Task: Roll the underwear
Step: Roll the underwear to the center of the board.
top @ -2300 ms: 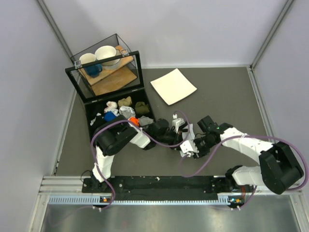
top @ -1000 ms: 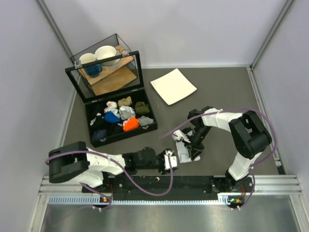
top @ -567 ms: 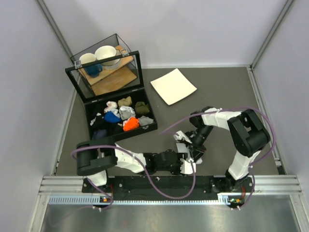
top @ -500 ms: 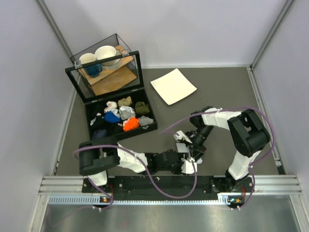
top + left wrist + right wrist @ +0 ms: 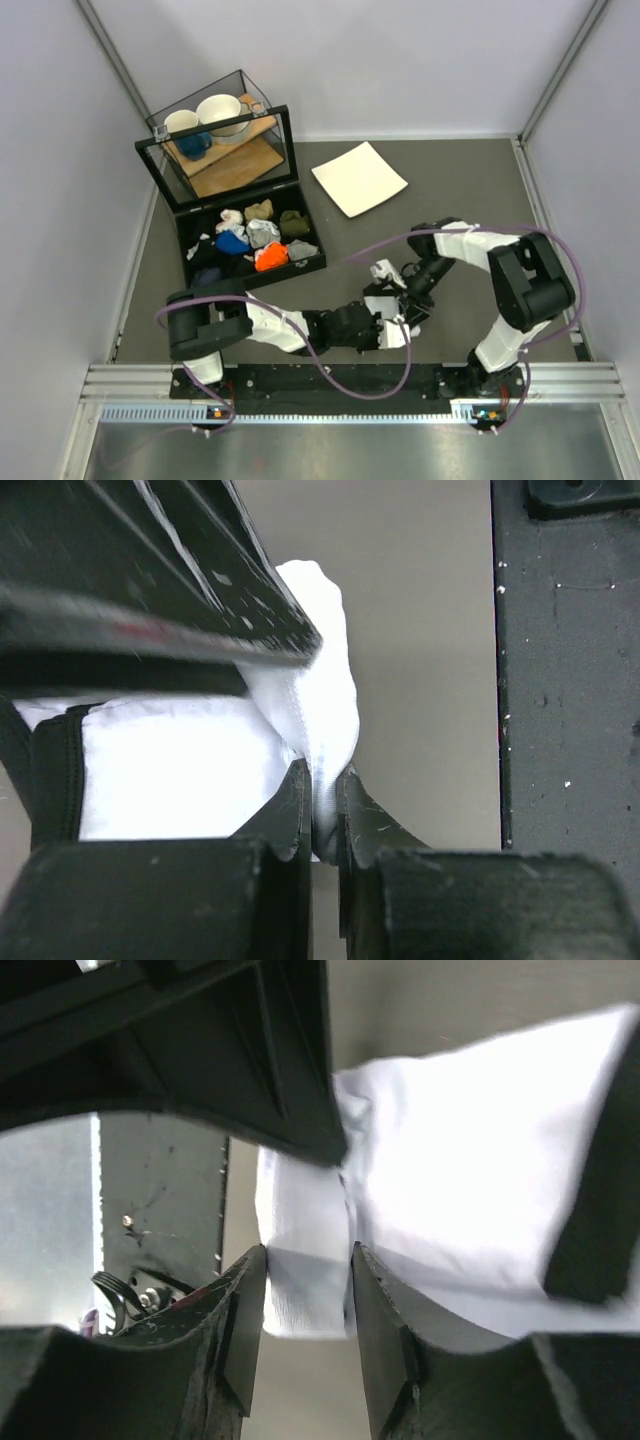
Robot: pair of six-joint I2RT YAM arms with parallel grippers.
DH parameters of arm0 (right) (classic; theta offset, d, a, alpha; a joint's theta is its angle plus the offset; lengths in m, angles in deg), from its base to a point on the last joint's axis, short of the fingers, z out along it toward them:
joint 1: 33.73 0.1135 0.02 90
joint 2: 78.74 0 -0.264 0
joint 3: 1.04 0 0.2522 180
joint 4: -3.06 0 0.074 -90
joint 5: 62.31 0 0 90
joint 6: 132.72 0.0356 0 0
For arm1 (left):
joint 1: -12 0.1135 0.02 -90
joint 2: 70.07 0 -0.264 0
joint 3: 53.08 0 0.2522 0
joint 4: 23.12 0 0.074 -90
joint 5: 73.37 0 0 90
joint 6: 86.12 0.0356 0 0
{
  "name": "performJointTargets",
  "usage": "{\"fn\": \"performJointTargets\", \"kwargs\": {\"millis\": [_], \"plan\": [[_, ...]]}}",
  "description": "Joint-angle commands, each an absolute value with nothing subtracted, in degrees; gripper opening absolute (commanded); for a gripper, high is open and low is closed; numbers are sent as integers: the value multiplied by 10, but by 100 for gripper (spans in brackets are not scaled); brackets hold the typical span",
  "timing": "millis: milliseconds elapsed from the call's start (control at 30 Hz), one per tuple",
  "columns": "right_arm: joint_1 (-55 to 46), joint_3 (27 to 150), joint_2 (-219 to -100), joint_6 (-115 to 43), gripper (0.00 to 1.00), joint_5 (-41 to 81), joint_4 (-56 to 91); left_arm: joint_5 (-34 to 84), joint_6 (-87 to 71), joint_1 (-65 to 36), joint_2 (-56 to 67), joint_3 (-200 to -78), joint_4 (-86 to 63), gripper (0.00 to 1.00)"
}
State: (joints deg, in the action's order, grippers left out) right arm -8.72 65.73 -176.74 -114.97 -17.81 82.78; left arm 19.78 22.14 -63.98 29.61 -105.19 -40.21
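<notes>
The underwear (image 5: 380,304) is a bunched white garment on the grey table close to the near rail. In the left wrist view it fills the left half (image 5: 180,780). A fold of it runs down between the jaws of my left gripper (image 5: 322,802), which is shut on that fold. My left gripper (image 5: 397,331) reaches it from the left, low over the table. My right gripper (image 5: 408,307) comes in from the right. In the right wrist view its jaws (image 5: 303,1280) stand apart around a rolled edge of the underwear (image 5: 300,1290), loosely, with a thin gap on one side.
A black compartment box (image 5: 305,268) with small cloth bundles stands at the left, its glass lid raised. Mugs and a wooden board sit behind it. A white square plate (image 5: 359,178) lies at the back. The black base rail (image 5: 330,380) runs just in front of the grippers.
My left arm has swung right to the underwear, and its jaws have closed on a fold. My right gripper's jaws have narrowed a little around the fabric, and the underwear has bunched up smaller.
</notes>
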Motion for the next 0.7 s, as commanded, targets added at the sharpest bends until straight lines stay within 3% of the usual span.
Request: {"fn": "performJointTargets", "kwargs": {"millis": [0,167,367,667], "plan": [[-149,667,-1674,-1144,43,-190,792,317,134,-600,294,-1045,-382,0],[-223,656,-1582,-1163,45,-214,782,431,41,-516,319,-1052,-386,1],[-225,601,-1473,-1239,47,-245,780,557,-88,-445,382,-1089,-378,1],[-112,530,-1399,-1280,51,-190,728,645,-255,-380,481,-1115,-426,2]]}}
